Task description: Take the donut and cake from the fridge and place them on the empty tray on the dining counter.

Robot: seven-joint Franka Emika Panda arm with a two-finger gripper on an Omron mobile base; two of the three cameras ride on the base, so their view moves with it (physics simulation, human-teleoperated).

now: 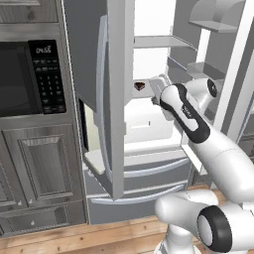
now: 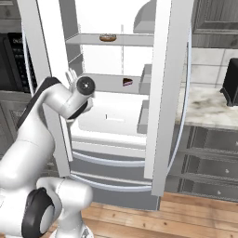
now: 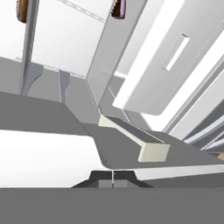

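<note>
Nearest you in both base views is the white arm (image 1: 218,154), rising from the base and reaching forward into the open fridge (image 2: 160,93), whose two doors stand swung wide. Your end effector (image 3: 113,180) sits at the bottom of the hand view with its two dark tips pressed together and nothing between them, so it is clenched and empty; in the base views the wrist hides the tips, so you cannot read the jaws there. The hand is inside the fridge at about the height of the middle shelf, on the left side of the compartment. You can see the cake (image 2: 127,82), a small dark wedge, resting on the middle shelf (image 2: 109,83) well right of the wrist in the right base view; in the left base view it lies just beyond the edge of the left door, left of the wrist. It also peeks in at the top edge of the hand view, far from the tips. The donut (image 2: 108,37) lies on the upper shelf (image 2: 83,39), one level above the cake and a little to its left. To the left of the fridge is the black microwave (image 1: 30,77) set in grey cabinets, and to its right a marble surface (image 2: 204,109) with a dark object on it
</note>
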